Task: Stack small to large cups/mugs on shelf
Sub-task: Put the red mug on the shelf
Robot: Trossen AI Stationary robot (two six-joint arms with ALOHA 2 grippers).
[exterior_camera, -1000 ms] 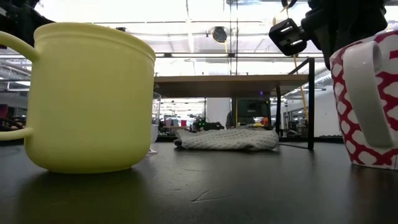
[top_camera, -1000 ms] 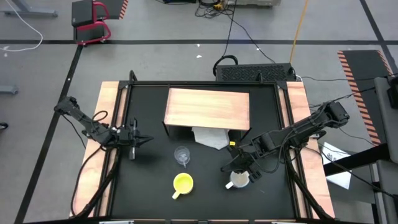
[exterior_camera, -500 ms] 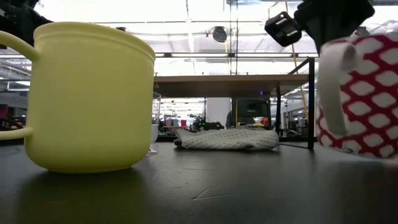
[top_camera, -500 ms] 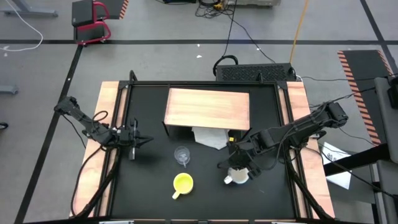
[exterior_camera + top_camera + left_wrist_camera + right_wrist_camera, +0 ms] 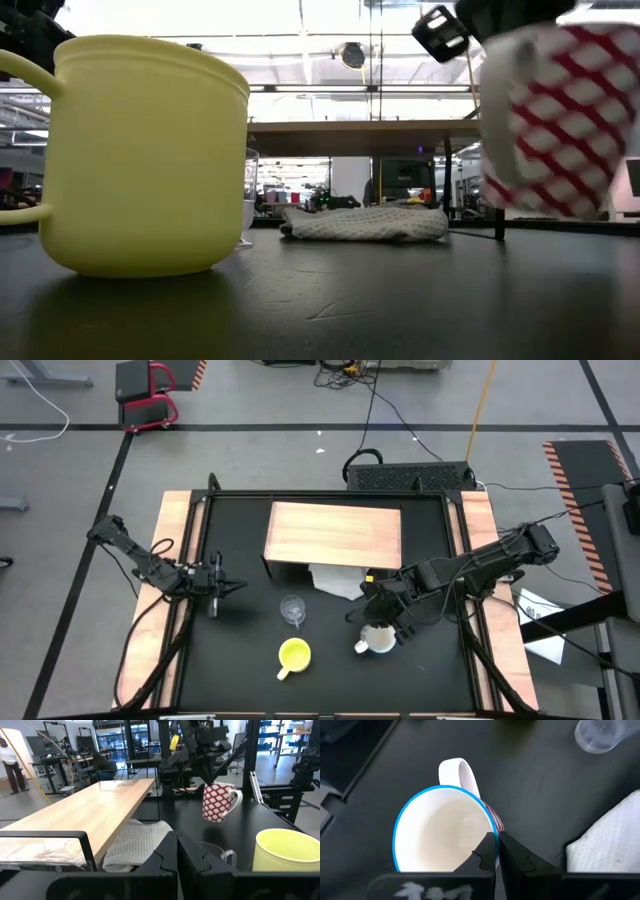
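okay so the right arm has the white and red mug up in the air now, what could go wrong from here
The right hand pinches only the rim of the white mug, which hangs tilted above the table, so it could slip or swing loose.

The glass cup and yellow mug stand close by; a low sweep might knock them.

The white cloth lies at the shelf edge and could snag the mug.

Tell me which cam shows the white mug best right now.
Left wrist view: the white mug hangs clear of the table, red pattern and handle fully visible, the right gripper shut on its rim. Right wrist view shows mostly its inside and rim. Low view crops it; high view shows it small.
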